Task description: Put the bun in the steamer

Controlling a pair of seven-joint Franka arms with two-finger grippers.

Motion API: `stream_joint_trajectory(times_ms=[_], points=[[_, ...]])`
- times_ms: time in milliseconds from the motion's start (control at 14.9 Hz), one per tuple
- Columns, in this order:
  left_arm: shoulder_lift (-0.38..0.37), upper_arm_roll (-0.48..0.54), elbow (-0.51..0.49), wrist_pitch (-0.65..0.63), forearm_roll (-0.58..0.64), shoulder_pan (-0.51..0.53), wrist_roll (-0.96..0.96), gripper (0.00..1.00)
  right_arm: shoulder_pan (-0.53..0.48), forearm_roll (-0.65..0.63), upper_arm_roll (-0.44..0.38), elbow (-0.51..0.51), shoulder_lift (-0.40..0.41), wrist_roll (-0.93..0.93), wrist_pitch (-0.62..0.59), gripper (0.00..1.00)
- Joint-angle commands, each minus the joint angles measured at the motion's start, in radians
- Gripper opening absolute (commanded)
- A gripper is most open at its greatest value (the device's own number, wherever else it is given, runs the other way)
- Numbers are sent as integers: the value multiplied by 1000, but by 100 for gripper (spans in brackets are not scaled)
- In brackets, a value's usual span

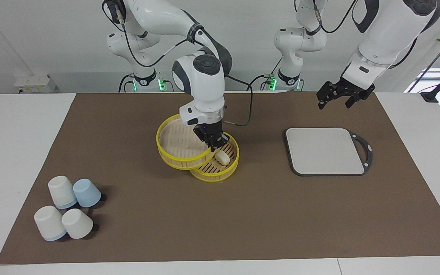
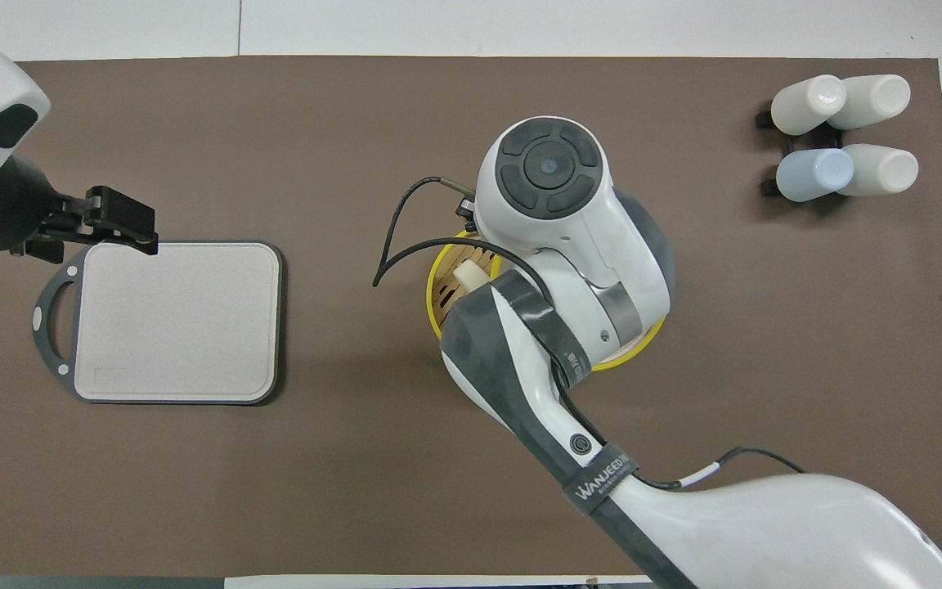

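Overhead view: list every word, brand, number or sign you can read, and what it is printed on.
"WANJEED", then letters too small to read: grey strap on the right arm, whose end effector holds the upper steamer tier.
Circular logo on that arm's dark link: a symbol, no letters.
Embossed rectangle on the grey cutting board: unreadable.
Cups, bun: no text.

one brand strap readable

the grey strap [image 2: 599, 484] around the right arm [image 2: 569, 327], seen from overhead, reads "wanjeed" in white letters, cut off at the strap's edge; no other text is legible.
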Motion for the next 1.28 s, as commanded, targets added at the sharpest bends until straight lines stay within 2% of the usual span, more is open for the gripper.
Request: stream_joint_trajectory(times_ms=[0,403,1208], points=[[-67,-1,-88,3,19,5,41,100,2,-7,-8,99,78,21,-18,0],[-72,-1,-100,71,19,45,111,100,40,-4,-7,215,185,56,-13,0],[-63,-1,-88,89,22,50,111,100,103,-4,-4,229,213,129,8,0]])
